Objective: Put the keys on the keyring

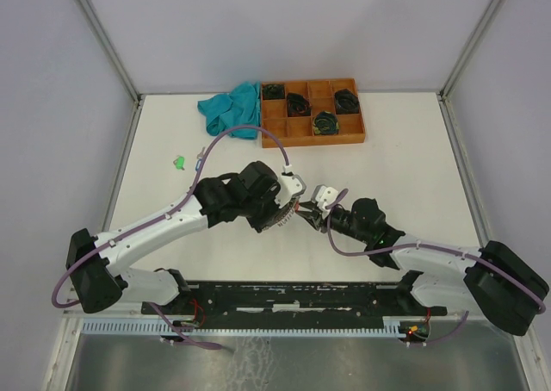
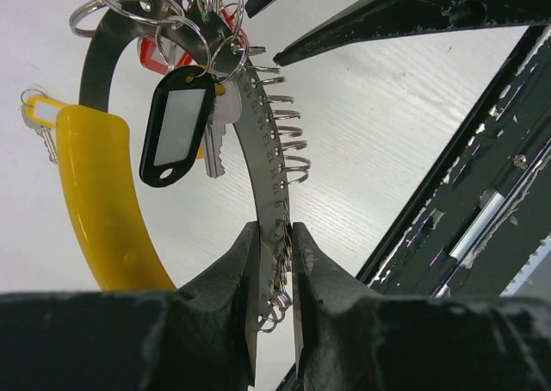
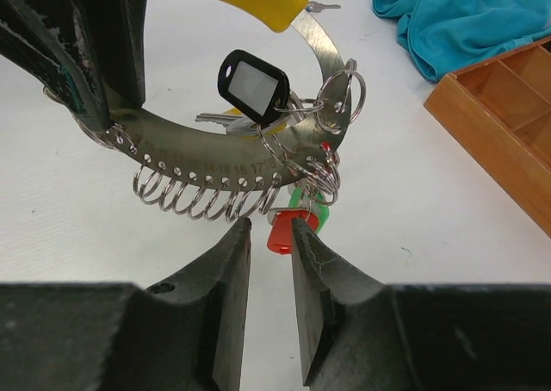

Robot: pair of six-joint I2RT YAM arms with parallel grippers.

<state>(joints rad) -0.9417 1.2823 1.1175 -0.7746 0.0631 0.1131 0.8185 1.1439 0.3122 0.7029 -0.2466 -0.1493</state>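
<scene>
Left gripper (image 2: 275,232) clamped on stiff silver-and-yellow metal keyring (image 2: 99,201); right gripper (image 3: 269,226) narrowly apart, not yet nipping light red plastic-tagged key (image 3: 282,236); tag best hold.

Two hands are counted: the left hand (image 2: 275,232) and the right hand (image 3: 270,227). One keyring (image 2: 263,171) is seen, with one black tag, one red tag, one green tag and one yellow tag hung on it. One green-tagged key (image 1: 179,161), one teal cloth (image 1: 232,107) and one tray (image 1: 280,130) holding four black coils (image 1: 325,122) are counted on the tabletop (image 1: 413,167).
</scene>
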